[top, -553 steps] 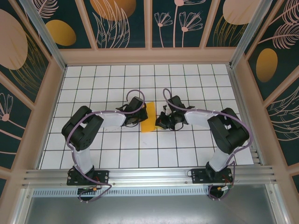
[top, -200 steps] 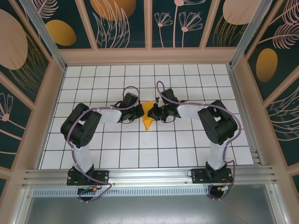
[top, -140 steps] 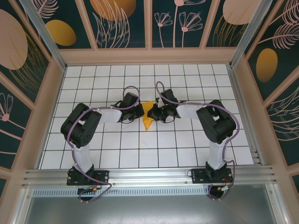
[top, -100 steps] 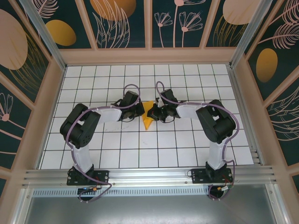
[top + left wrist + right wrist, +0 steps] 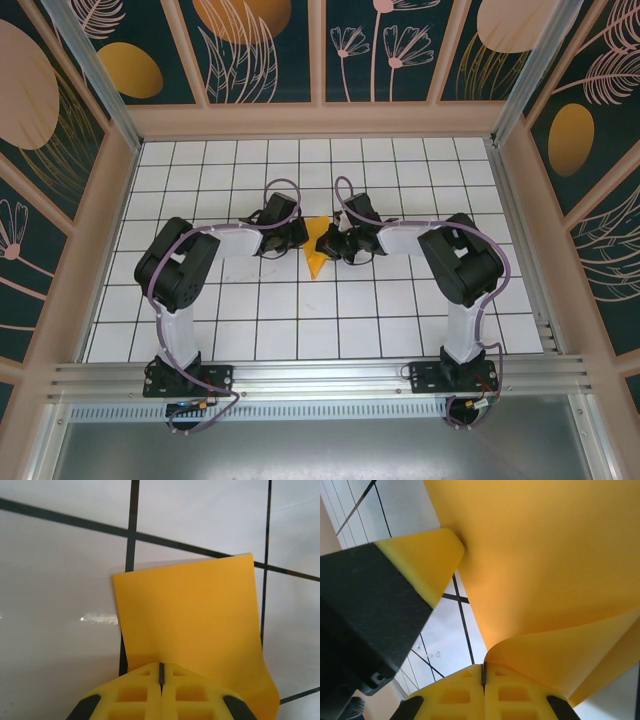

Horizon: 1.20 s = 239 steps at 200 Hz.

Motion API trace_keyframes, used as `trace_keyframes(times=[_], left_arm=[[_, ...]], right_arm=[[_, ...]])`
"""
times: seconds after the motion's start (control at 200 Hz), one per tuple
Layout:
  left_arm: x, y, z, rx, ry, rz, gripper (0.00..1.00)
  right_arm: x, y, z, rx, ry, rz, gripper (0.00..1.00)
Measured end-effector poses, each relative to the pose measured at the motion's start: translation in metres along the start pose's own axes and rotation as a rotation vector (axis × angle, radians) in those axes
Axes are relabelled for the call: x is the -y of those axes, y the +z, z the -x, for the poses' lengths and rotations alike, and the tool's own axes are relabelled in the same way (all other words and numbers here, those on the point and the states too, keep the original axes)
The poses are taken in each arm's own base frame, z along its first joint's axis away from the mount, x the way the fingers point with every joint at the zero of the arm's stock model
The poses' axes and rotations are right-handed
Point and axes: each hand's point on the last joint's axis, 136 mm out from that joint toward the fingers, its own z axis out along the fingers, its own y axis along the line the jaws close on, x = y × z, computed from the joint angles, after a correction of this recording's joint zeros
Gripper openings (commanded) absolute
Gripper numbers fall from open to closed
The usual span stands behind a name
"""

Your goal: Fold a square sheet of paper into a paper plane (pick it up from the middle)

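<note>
The square sheet of paper [image 5: 317,252] is a small creased orange shape with a pointed near end, lying mid-table between both grippers. My left gripper [image 5: 301,239] is shut, and in the left wrist view its yellow fingertips [image 5: 161,672] rest on the near edge of the flat paper [image 5: 190,615]. My right gripper [image 5: 333,243] is shut on the paper. In the right wrist view a flap [image 5: 560,650] curls up from the seam of its jaws [image 5: 483,672] over the rest of the sheet [image 5: 545,555]. The left gripper's finger [image 5: 427,557] touches the paper's edge there.
The white tiled table [image 5: 300,330] is walled by wooden frames with dark leaf-patterned panels [image 5: 250,45] at the back and sides. An aluminium rail [image 5: 320,378] with both arm bases runs along the near edge. Both arms [image 5: 180,270] [image 5: 465,265] reach inward to the centre.
Since the earliest frame both grippers have closed in on the paper, which went from a rectangle to a pointed shape. Over the last second the left wrist has shifted slightly farther back.
</note>
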Motion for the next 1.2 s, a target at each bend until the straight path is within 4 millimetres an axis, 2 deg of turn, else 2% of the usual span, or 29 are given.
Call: trace_keyframes(times=[0.966,1.196], left_arm=[[-0.001,0.001,-0.001,-0.006,-0.001,0.006,0.00],[-0.001,0.001,-0.001,-0.006,-0.002,0.006,0.00]], right_arm=[[0.006,0.008,0.009,0.036,0.039,0.001,0.02],[0.013,0.011,0.010,0.043,0.050,-0.021,0.02]])
